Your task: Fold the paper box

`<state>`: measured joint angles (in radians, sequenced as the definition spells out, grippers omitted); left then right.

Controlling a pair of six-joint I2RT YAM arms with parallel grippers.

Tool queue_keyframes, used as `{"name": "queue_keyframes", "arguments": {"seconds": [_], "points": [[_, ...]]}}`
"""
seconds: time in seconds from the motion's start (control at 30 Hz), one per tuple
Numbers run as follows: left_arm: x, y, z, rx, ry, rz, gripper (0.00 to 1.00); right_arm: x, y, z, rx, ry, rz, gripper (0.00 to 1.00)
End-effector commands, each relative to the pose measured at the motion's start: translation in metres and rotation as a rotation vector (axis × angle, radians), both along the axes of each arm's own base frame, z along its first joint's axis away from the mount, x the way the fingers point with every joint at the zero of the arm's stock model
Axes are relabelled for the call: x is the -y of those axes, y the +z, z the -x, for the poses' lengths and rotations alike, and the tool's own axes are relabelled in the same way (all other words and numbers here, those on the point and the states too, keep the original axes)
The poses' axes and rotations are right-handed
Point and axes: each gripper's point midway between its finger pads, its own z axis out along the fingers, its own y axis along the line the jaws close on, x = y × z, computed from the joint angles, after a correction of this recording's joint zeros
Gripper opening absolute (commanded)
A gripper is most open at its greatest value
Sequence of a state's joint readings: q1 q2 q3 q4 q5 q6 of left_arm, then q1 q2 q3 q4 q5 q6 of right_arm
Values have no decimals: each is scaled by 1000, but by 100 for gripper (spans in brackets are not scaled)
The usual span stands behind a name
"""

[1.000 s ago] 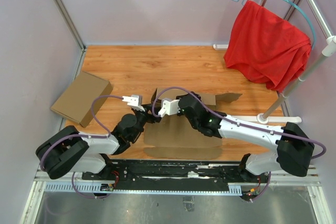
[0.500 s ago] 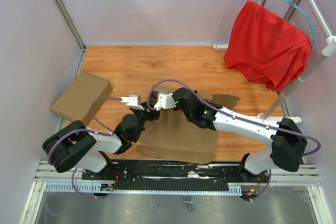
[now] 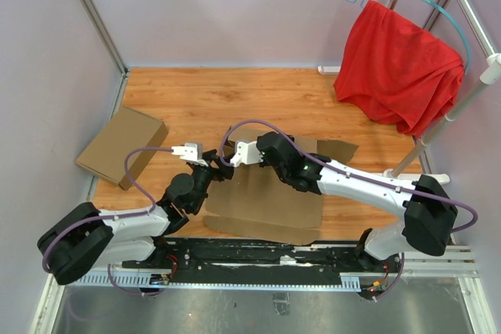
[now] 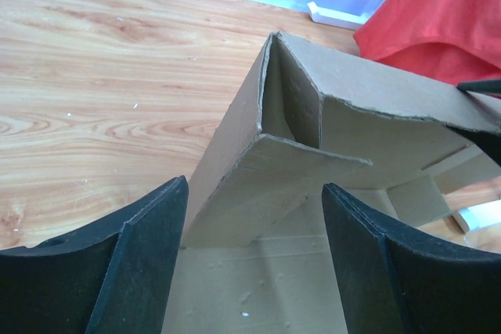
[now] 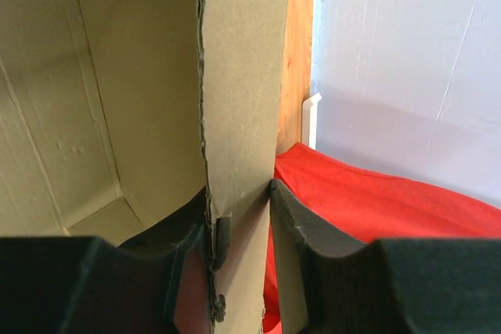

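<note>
The paper box (image 3: 270, 201) lies half folded in the middle of the wooden table, brown base panel flat and back wall raised. My right gripper (image 3: 237, 154) is at the box's back left corner. In the right wrist view the right gripper (image 5: 239, 193) is shut on an upright wall of the paper box (image 5: 243, 52), one finger pressing each face. My left gripper (image 3: 213, 168) stands open just left of that corner. In the left wrist view the left gripper (image 4: 254, 263) has its fingers wide apart, and a folded corner flap of the paper box (image 4: 282, 177) stands ahead, untouched.
A lighter tan cardboard box (image 3: 121, 146) lies closed at the table's left edge. A red cloth (image 3: 399, 60) hangs on a hanger from a white rack (image 3: 473, 87) at the right; the red cloth (image 5: 376, 193) shows behind the gripped wall. Walls enclose the table.
My right gripper barely moved and still grips the raised wall at its corner. The box's base shifted and tilted slightly. My left arm drew back slightly to the left, its gripper staying open near the corner.
</note>
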<state>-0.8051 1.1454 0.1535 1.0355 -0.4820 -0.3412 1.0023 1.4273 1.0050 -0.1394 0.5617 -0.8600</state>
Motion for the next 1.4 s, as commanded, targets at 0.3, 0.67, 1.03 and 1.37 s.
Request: {"name": "queue_keyframes", "arguments": {"seconds": [0.3, 0.67, 1.03, 1.37], "points": [[3, -21, 19, -25, -87, -43, 76, 5, -1, -1, -41, 0, 59, 1], [5, -20, 18, -46, -96, -68, 76, 9, 3, 2, -34, -10, 43, 35], [0, -9, 17, -42, -77, -92, 77, -4, 46, 18, -28, 39, -200, 42], [-10, -20, 18, -66, -38, -118, 76, -17, 60, 15, 19, 98, -300, 44]]}}
